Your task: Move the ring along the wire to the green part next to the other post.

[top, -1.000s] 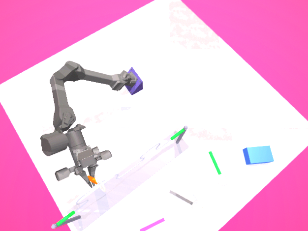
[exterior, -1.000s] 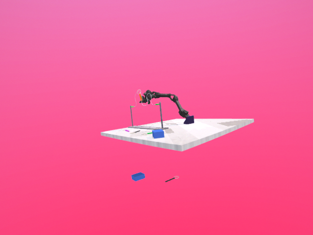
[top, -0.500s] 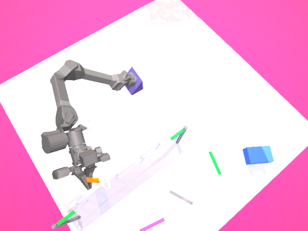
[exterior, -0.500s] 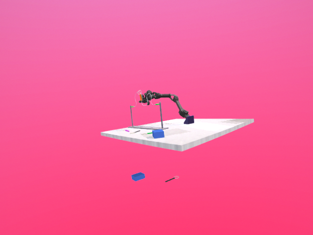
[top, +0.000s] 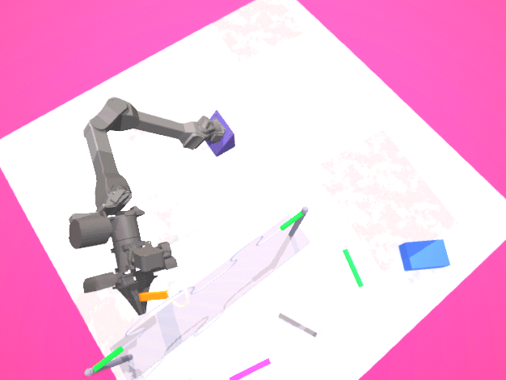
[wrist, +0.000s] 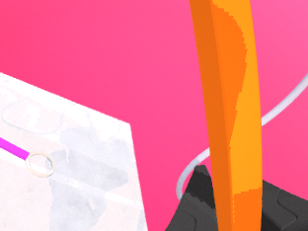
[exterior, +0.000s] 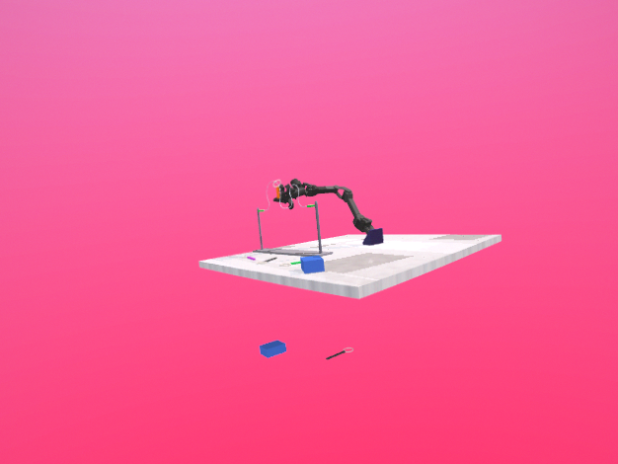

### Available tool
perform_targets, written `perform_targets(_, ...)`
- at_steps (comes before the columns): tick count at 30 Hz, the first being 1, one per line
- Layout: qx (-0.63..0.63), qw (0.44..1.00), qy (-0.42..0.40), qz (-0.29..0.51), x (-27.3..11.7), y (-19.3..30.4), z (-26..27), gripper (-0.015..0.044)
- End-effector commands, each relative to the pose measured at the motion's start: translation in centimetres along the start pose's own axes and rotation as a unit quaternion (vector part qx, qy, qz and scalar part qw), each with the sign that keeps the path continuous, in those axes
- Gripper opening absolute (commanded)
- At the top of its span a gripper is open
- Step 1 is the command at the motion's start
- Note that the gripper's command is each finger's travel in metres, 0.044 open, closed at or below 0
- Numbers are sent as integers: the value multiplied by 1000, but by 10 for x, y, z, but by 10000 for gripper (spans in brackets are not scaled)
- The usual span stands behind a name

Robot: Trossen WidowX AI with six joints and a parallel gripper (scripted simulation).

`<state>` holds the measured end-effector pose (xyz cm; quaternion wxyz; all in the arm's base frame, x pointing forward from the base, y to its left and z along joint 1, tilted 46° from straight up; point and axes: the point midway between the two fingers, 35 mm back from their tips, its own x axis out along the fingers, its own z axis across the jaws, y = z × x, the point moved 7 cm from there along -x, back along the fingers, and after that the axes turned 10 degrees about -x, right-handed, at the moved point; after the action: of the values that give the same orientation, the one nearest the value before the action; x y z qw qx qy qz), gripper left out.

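Note:
My gripper (top: 141, 306) (exterior: 277, 198) (wrist: 232, 194) is shut on the orange handle (top: 154, 295) (exterior: 277, 193) (wrist: 229, 99). The pale ring (top: 187, 298) (exterior: 276, 180) is at the handle's far end, high above the table, nearer the lower-left post in the top view. The thin grey wire (exterior: 268, 195) (wrist: 283, 107) appears to run through it; whether they touch cannot be told. Wire also passes behind the handle in the wrist view, close to a fingertip. One green part (top: 107, 359) (exterior: 261, 210) is by that post, the other green part (top: 293, 220) (exterior: 311, 205) by the far post.
A blue box (top: 427, 255) (exterior: 312, 265), a green stick (top: 352, 268), a grey stick (top: 297, 325) and a magenta stick (top: 250, 369) (wrist: 14, 148) lie beyond the wire stand. Another blue box (exterior: 272, 348) and a dark wand (exterior: 335, 354) show below the table.

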<state>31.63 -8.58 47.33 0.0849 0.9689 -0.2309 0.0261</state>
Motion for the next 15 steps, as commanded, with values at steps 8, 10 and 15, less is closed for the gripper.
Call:
perform_targets(8, -69, 997, 33, -6, 1, 1, -2, -150)
perform_targets(10, -81, 996, 39, -6, 1, 2, -3, -150)
perform_targets(15, -111, 992, 53, -8, 1, 2, -4, -150)
